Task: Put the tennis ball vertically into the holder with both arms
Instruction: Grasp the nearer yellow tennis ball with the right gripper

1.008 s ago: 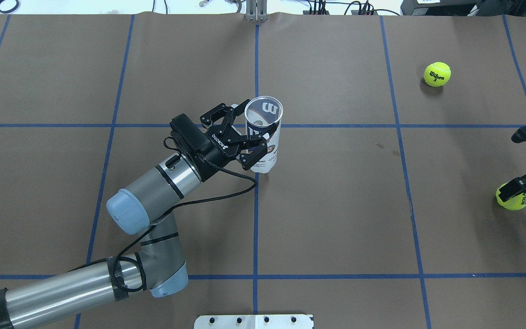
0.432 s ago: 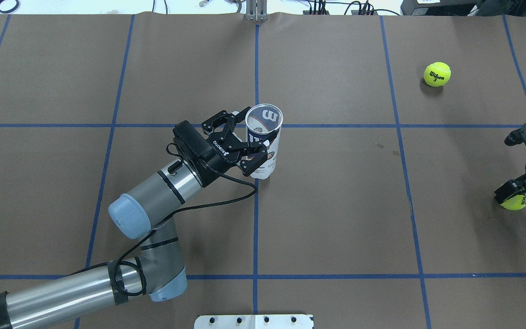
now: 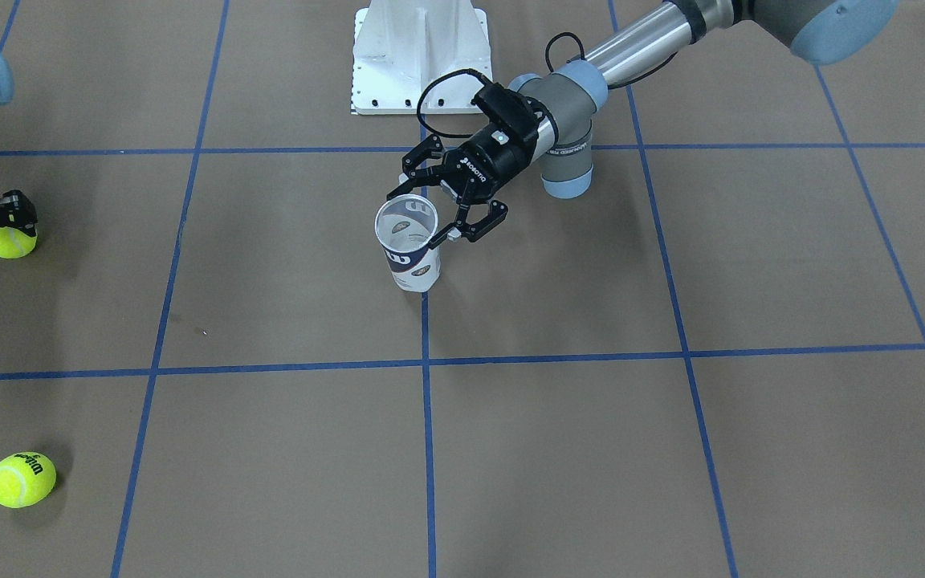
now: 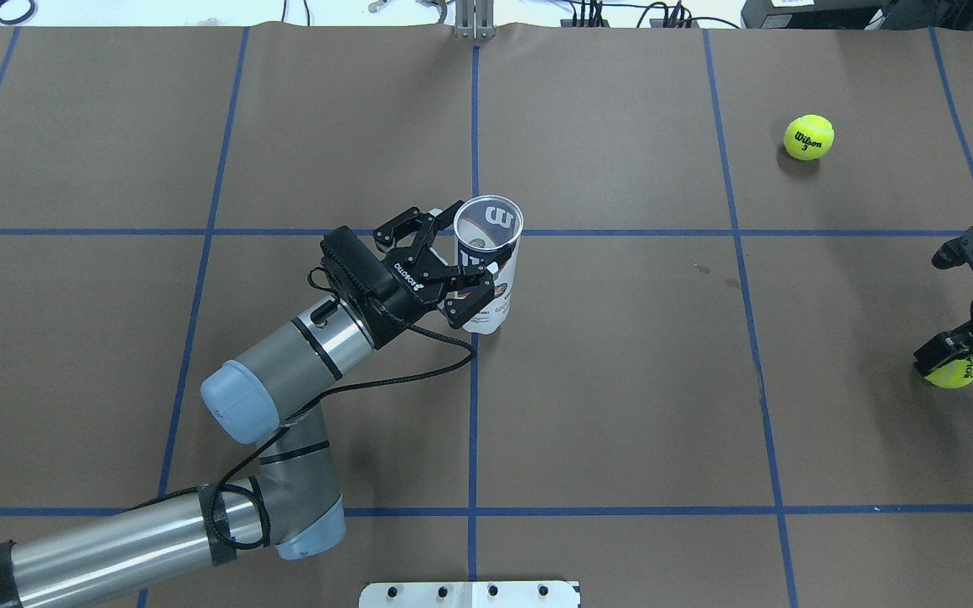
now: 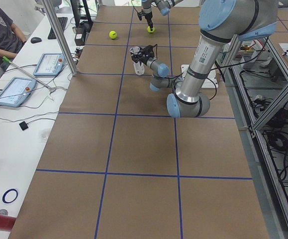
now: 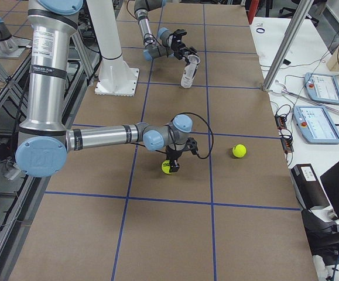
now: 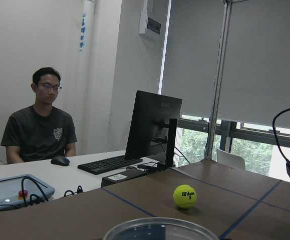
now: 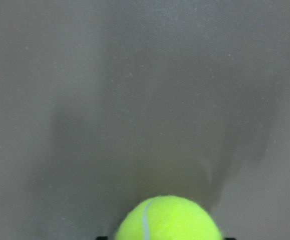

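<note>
Clear holder (image 4: pixel 486 262) upright, navy W label, L gripper (image 4: pixel 463 268) clamped on it, R gripper (image 4: pixel 951 359) over ball (image 4: pixel 955 371)

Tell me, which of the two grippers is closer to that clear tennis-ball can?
The left. The left gripper has its fingers around the upright tennis-ball can mid-table. The right gripper is far off at the table's edge, over a tennis ball.

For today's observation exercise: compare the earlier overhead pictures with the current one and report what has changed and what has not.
The right gripper sank slightly over the ball it straddles, mostly between the first two pictures. The left gripper moved a little toward the robot and down with the holder, which it keeps upright. Both balls stayed put. Whether the right fingers have clamped the ball cannot be told.
</note>
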`<state>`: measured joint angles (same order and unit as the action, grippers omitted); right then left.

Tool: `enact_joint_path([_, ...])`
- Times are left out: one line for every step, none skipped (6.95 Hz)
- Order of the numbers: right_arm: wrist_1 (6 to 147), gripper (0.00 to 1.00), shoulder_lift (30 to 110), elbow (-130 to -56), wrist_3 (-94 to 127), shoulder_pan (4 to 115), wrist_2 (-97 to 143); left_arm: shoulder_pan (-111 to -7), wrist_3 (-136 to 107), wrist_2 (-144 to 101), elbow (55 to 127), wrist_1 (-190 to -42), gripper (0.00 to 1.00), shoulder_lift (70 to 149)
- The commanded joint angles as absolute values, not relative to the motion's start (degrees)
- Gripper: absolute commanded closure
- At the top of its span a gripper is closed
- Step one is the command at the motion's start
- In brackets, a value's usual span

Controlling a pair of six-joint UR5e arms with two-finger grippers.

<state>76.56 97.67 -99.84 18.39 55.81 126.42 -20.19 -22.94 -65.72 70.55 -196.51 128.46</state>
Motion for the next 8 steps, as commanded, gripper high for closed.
enact_joint_path([76.55,0.85,97.65,-100.02,18.46,55.81,126.47,-19.95,-22.59,-64.52,69.36,-200.64,0.31,128.41])
enact_joint_path([76.55,0.85,97.65,-100.28,18.54,55.81,126.47,-19.95,-21.80,-62.77,67.78,-203.09,0.30,128.41])
enact_joint_path([76.55,0.85,97.65,-100.37,18.54,55.81,126.47,-19.95,-21.54,-62.75,67.76,-203.29,0.30,129.02])
enact_joint_path([76.55,0.84,97.12,-100.46,18.63,55.81,126.56,-20.04,-20.49,-62.41,67.76,-203.47,0.30,128.94])
enact_joint_path([76.55,0.84,97.12,-100.46,18.63,55.81,126.56,-19.87,-17.26,-62.32,67.76,-203.73,0.30,129.54])
enact_joint_path([76.55,0.84,96.68,-100.46,18.63,55.81,126.56,-19.78,-17.14,-62.31,67.59,-203.73,0.29,129.46])
enact_joint_path([76.55,0.84,96.24,-100.55,18.63,55.81,126.65,-19.43,-17.05,-62.31,67.59,-203.73,0.28,129.46])
enact_joint_path([76.55,0.84,95.28,-100.81,18.63,55.90,126.65,-18.81,-17.05,-62.23,67.50,-203.82,0.28,129.38])
